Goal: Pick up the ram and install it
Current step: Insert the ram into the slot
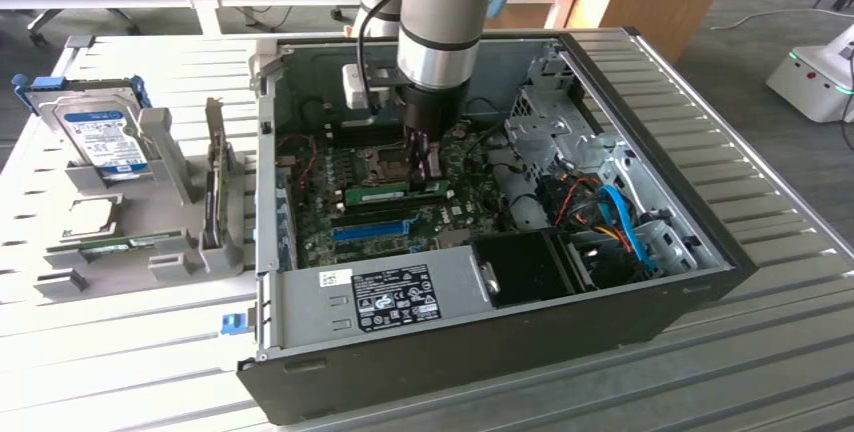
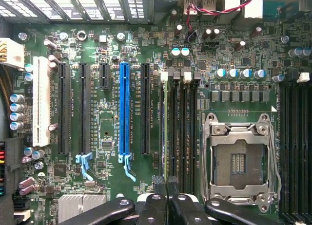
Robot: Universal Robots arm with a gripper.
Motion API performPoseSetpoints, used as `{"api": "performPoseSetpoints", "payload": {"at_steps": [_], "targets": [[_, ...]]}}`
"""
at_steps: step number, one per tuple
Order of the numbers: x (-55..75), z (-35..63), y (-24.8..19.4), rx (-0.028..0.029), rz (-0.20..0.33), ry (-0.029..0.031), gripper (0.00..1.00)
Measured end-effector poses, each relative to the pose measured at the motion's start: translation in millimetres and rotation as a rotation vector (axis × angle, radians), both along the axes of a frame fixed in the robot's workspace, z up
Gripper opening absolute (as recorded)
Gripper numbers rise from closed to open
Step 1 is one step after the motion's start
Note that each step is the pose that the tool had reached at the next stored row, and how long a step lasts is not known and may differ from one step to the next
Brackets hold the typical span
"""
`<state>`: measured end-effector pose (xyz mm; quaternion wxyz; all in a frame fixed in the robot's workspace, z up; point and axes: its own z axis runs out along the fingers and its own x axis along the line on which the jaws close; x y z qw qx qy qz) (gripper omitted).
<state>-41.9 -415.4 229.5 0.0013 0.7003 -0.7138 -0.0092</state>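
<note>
1. At the upper left of the exterior view you see a silver hard drive (image 1: 107, 142) with a blue label, standing upright in a grey holder (image 1: 167, 267) on the slatted table (image 1: 774, 352); lower in that holder, a second green stick (image 1: 134, 244) lies flat, well apart from the arm.
2. Centre frame, the open computer case (image 1: 694, 282) lies on its side with the motherboard facing up; the long blue slot (image 1: 374, 230) sits in its lower middle.
3. Just above that slot, the ram (image 1: 394, 193) stands on edge in a memory slot; in the wrist view you find the ram (image 2: 165, 122) running between the blue slot (image 2: 124, 108) and the CPU socket (image 2: 241, 159).
4. The gripper (image 1: 427, 177) hangs straight down from the arm onto the ram's right-hand end; in the wrist view the gripper (image 2: 165, 182) is clenched, its fingertips drawn together at the stick's top edge; you cannot tell whether they pinch the board or only rest on it.
5. At the right of the case, a blue cable (image 1: 621, 217) curves among orange and black wires.
</note>
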Motion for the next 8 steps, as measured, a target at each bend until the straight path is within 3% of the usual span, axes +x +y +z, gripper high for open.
{"api": "performPoseSetpoints", "payload": {"at_steps": [8], "targets": [[0.0,-1.9,0.0,0.0004,0.000,0.0000,0.12]]}}
